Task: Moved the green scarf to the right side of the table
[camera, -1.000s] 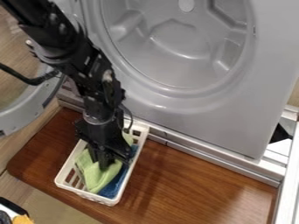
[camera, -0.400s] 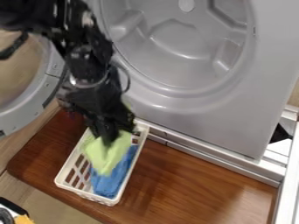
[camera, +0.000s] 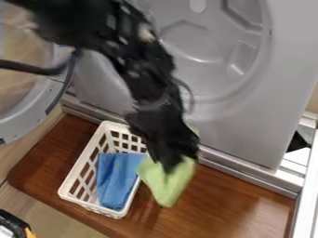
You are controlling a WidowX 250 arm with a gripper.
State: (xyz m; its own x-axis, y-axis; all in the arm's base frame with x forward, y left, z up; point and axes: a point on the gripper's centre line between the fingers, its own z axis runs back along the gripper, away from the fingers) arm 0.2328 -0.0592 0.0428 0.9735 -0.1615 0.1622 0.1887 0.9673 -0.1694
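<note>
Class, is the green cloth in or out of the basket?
Out, mostly: the green cloth hangs from the jaws, largely past the right rim of the white basket.

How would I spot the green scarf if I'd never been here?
Find the big grey front-loading machine, then the brown wooden tabletop at its foot. A white slotted basket stands there; the scarf hangs from the black gripper at the basket's right side in the view. It's pale green, whereas the neighbouring cloth is blue and lies inside the basket.
</note>
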